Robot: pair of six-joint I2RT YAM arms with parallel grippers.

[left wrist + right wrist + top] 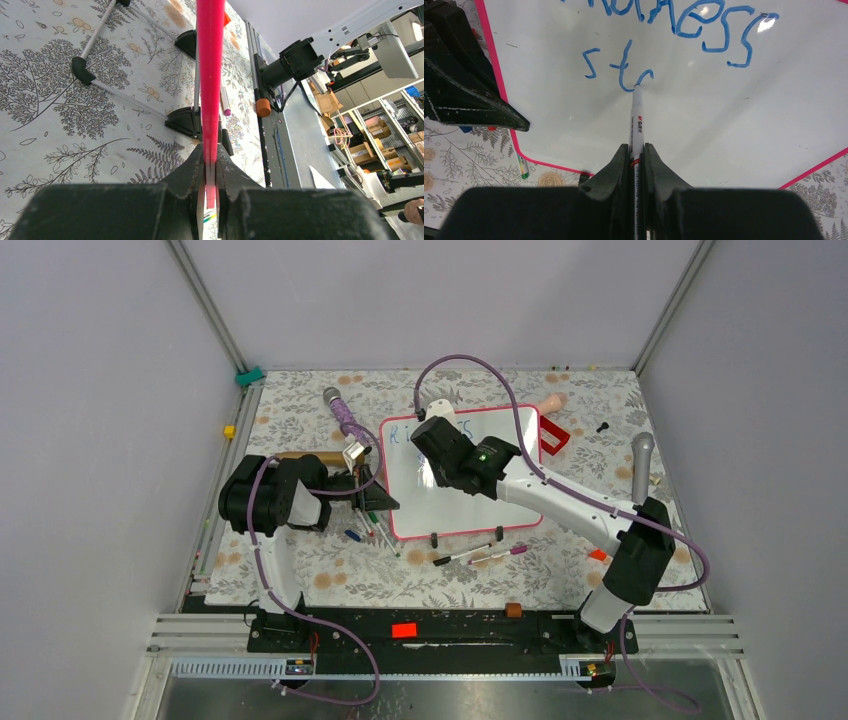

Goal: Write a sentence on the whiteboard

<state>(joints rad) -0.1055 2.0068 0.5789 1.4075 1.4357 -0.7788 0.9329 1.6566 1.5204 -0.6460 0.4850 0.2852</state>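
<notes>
The whiteboard (430, 510) stood propped at a slant over the floral cloth (300, 420), just ahead of my two hands. My right gripper (636, 150) hovered over its upper left part, closed tight around a slim white marker (637, 120). The marker's tip touched the glossy surface (724, 125) at the end of the blue letters "str", under a longer blue line of handwriting.

My left gripper (211, 160) was clamped on the board's thin pink rim (210, 75) at its left edge, fingers nearly together with only the rim between them. From the right wrist, those black fingers (464, 85) showed at the board's left border.

The board was smooth and shiny, throwing back light spots, with rounded corners. The cloth beneath was matte, printed with leaves and ferns.

Two small black clip feet (434, 539) stood at the near rim. Loose pens (470, 555) lay just in front of the board, and more (375, 530) lay near my left gripper. A red object (553, 435) sat by the far right corner.
</notes>
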